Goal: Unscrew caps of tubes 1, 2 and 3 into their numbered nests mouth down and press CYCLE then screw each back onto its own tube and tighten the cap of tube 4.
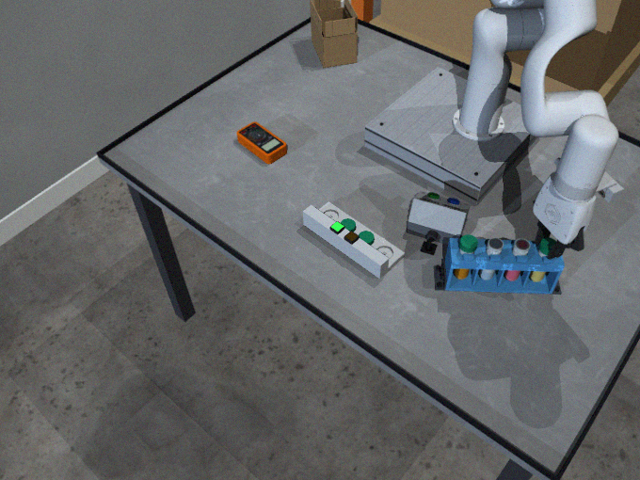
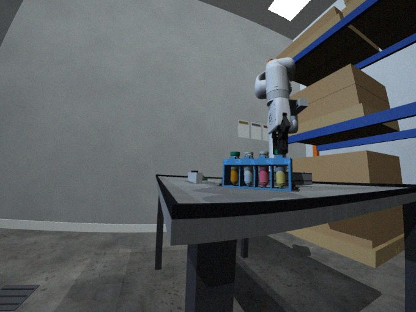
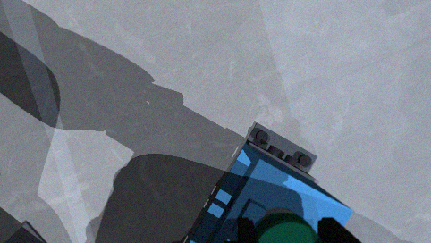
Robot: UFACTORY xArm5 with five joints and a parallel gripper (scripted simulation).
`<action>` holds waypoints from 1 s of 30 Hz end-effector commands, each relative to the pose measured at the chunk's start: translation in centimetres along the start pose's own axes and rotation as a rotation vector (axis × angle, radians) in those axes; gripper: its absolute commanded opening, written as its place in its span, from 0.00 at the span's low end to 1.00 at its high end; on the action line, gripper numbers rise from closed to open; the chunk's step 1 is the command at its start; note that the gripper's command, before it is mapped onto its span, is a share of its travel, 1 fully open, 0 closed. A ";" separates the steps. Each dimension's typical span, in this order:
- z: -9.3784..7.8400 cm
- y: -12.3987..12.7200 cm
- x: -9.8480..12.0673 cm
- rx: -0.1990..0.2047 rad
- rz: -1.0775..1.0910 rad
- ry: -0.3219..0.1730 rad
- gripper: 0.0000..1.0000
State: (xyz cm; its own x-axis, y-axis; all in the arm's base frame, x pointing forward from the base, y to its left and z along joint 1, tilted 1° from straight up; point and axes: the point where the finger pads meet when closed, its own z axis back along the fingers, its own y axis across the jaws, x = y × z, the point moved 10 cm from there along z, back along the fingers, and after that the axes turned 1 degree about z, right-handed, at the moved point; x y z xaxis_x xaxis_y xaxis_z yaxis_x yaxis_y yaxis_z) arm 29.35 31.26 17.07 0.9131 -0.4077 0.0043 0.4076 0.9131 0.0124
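Observation:
A blue tube rack (image 1: pixel 502 283) (image 2: pixel 257 161) (image 3: pixel 286 179) holds four tubes. My gripper (image 1: pixel 550 247) (image 2: pixel 279 150) (image 3: pixel 286 230) is shut on the green cap (image 1: pixel 545 245) (image 3: pixel 286 229) that sits on top of the yellow tube at the rack's right end in the top view. The white tube (image 1: pixel 494 244) (image 2: pixel 248 153) and the pink tube (image 1: pixel 521 244) (image 2: pixel 263 153) stand with no caps. The orange tube carries its green cap (image 1: pixel 468 243) (image 2: pixel 234 153). The white cap tray (image 1: pixel 368 261) holds two green caps (image 1: pixel 348 224) (image 1: pixel 366 236) in its middle nests; its end nests are empty. Its green lamp (image 1: pixel 336 227) is lit.
The key housing (image 1: pixel 435 216) (image 2: pixel 194 177) with the green key (image 1: pixel 433 196) and the blue key (image 1: pixel 453 200) stands behind the rack. An orange multimeter (image 1: pixel 262 141) and a cardboard box (image 1: pixel 334 30) lie farther off. The arm's base plate (image 1: pixel 422 128) is at the back.

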 end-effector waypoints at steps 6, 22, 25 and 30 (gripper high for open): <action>0.1 0.0 0.1 0.005 -0.478 0.009 0.00; 0.0 0.0 0.1 0.002 -1.082 0.010 0.00; 0.0 0.0 0.1 0.002 -1.121 0.011 0.00; 0.0 0.0 0.1 0.001 -1.296 0.012 0.00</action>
State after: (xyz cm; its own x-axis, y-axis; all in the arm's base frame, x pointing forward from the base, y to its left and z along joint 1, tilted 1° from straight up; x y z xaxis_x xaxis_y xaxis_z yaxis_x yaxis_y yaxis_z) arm 29.35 31.28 16.99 0.0211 -0.9997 -0.0090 0.9997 0.0210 0.0088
